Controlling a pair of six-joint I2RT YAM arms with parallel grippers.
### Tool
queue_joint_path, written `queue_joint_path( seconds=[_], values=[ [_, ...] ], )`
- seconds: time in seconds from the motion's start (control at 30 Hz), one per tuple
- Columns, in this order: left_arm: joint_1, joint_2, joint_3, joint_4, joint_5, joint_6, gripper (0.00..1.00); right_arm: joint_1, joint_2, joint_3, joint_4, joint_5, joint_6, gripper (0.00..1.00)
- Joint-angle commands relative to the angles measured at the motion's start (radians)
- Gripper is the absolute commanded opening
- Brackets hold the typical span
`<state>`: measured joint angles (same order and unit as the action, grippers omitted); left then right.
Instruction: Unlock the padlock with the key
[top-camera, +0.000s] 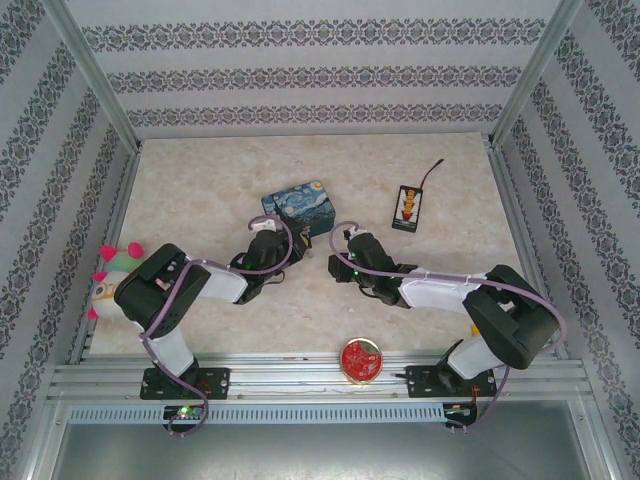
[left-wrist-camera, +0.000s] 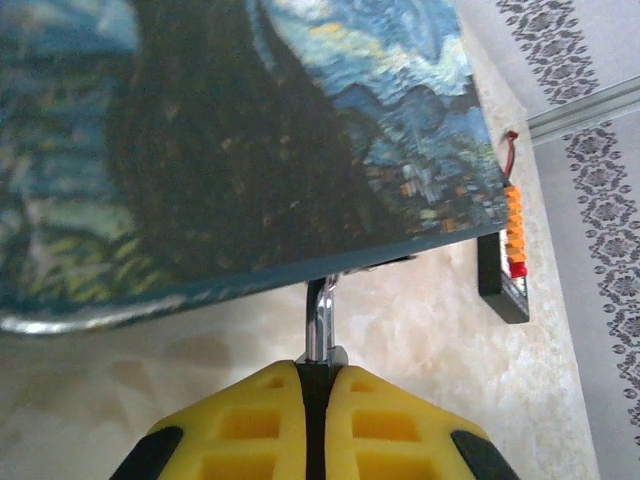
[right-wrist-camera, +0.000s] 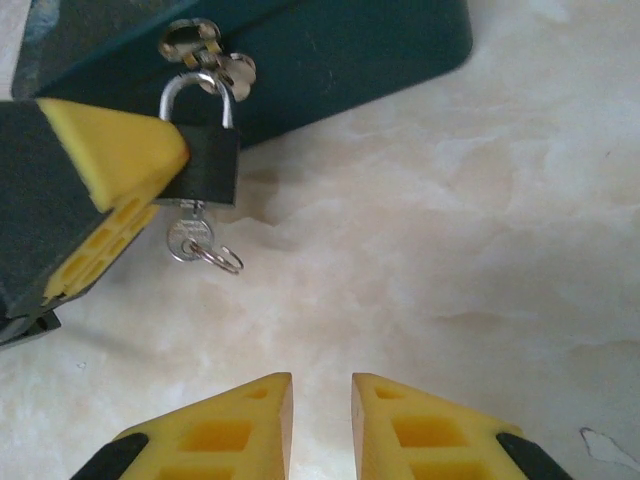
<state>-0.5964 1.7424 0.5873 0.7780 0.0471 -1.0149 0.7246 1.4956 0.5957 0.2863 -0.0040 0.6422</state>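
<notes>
We see the padlock (right-wrist-camera: 205, 165) hooked to the painted tin (right-wrist-camera: 330, 50): its silver shackle (right-wrist-camera: 229, 105) goes thru the metal hasp (right-wrist-camera: 195, 40) on the tin's dark side wall, and the dark body sits just off that wall. Can't tell if the body touches the bench (right-wrist-camera: 450, 250). The key (right-wrist-camera: 186, 238) sits right at the body's far end from the tin w/ its blade in the lock, and a small wire ring (right-wrist-camera: 226, 260) hangs off its head. The left hand (left-wrist-camera: 321, 390) is clamped on the padlock body, yellow pads (right-wrist-camera: 120, 155) nearly together w/ only the dark body btwn them. In the left wrist view the shackle rises out of them to the tin's edge. The right hand (right-wrist-camera: 320, 420) hovers in front of the tin, near the key but apart from it, its fingers (right-wrist-camera: 225, 435) a narrow gap apart and nothing held. From above, both hands sit at the tin's near side. A black strip (top-camera: 407, 207) w/ orange buttons lies right of the tin, well apart. A red round item (top-camera: 361, 359) is nearer us than the tin, and a plush toy (top-camera: 108, 275) is far left of it.
</notes>
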Motion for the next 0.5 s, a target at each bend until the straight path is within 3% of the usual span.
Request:
queue_joint_path(
  seconds=[0.0,0.47],
  values=[
    [-0.008,0.008,-0.013,0.093,-0.01,-0.061,0.0,0.012,0.014,0.021,0.001,0.007,-0.054,0.24],
    [-0.008,0.061,-0.024,0.13,0.014,-0.162,0.0,0.066,0.079,0.06,0.055,0.034,-0.186,0.24]
  ],
)
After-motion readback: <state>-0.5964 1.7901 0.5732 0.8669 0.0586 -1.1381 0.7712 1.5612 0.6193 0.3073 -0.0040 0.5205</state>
